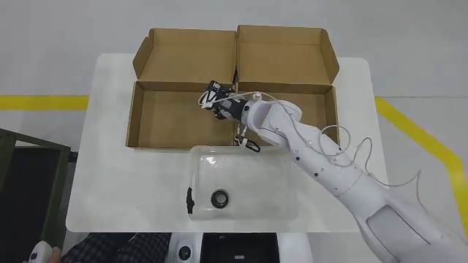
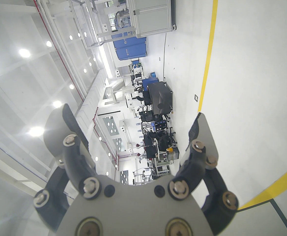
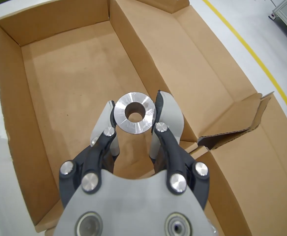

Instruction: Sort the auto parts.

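Clear bin (image 1: pixel 274 190) on white table (image 1: pixel 110 183), yellow-lined floor (image 1: pixel 66 29)

On my remote feed, the white bench (image 1: pixel 110 183) carries one open cardboard box (image 1: pixel 164 120) touching a second cardboard box (image 1: pixel 322 106) along its far half. A clear plastic bin (image 1: pixel 256 190) sits near the front edge, just beside them.

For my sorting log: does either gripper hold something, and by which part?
The right gripper holds a metal ring by its outer rim, on two opposite sides, above a cardboard box. The left gripper is open and empty.
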